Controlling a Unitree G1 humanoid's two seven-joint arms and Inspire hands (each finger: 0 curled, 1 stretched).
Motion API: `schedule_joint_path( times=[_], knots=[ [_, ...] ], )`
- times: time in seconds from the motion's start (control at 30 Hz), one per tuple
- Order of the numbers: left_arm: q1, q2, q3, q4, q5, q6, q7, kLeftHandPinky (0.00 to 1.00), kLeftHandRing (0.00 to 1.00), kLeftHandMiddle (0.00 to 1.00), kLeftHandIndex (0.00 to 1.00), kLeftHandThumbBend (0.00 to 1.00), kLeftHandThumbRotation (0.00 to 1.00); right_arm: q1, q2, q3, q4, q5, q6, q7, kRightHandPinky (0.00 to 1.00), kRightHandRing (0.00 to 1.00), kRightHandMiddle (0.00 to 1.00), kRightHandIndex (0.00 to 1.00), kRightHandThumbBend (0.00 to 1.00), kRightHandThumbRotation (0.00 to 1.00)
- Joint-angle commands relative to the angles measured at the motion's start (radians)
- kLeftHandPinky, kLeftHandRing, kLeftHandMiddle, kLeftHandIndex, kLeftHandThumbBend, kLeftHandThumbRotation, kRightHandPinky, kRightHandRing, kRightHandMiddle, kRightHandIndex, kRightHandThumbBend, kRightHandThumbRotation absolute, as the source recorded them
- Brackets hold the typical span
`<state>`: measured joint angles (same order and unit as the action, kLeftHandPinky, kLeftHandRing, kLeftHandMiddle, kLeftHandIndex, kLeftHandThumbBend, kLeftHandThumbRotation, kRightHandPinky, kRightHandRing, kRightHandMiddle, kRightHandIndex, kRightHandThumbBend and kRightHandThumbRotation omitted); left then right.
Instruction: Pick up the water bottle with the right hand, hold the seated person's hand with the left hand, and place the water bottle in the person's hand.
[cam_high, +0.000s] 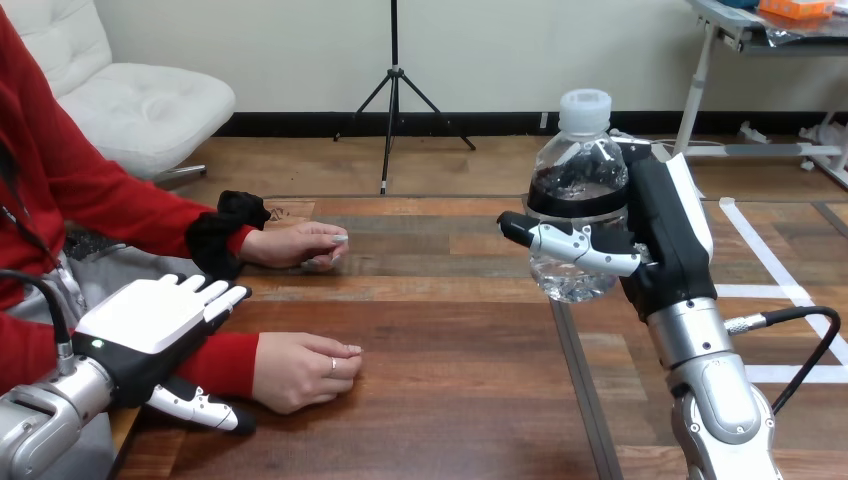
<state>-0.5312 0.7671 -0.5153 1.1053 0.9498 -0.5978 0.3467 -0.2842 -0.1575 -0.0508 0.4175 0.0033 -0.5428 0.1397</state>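
Bottle (581, 165) x1 in right robot hand (668, 232)

Bright, even indoor light over the table (440, 340).
The wood shows a soft sheen. Small white highlights sit on the water bottle (580, 170), and the white back of the left hand (150, 315) is brightly lit. Faint, soft-edged shadows lie under the person's near hand (300, 370) and the person's far hand (295, 243).
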Motion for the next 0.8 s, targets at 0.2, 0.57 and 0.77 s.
schedule_joint_path(
  times=[0.2,0.57,0.77],
  knots=[
    [-0.059,-0.017,0.007,0.013,-0.043,0.031,0.000,0.96,0.92,0.91,0.96,1.00,0.67,-0.034,0.005,0.000,-0.098,0.004,-0.011,-0.010,0.06,0.10,0.14,0.15,0.62,0.00],
    [-0.079,-0.029,-0.003,0.029,-0.067,0.035,-0.048,0.81,0.81,0.84,0.88,1.00,0.61,-0.031,0.006,0.001,-0.112,0.002,-0.006,-0.010,0.06,0.10,0.14,0.15,0.61,0.00],
    [-0.085,-0.036,-0.003,0.032,-0.074,0.040,-0.070,0.68,0.72,0.77,0.82,1.00,0.52,-0.028,0.004,0.004,-0.117,0.006,0.005,-0.003,0.06,0.10,0.14,0.15,0.61,0.00]
  ],
)
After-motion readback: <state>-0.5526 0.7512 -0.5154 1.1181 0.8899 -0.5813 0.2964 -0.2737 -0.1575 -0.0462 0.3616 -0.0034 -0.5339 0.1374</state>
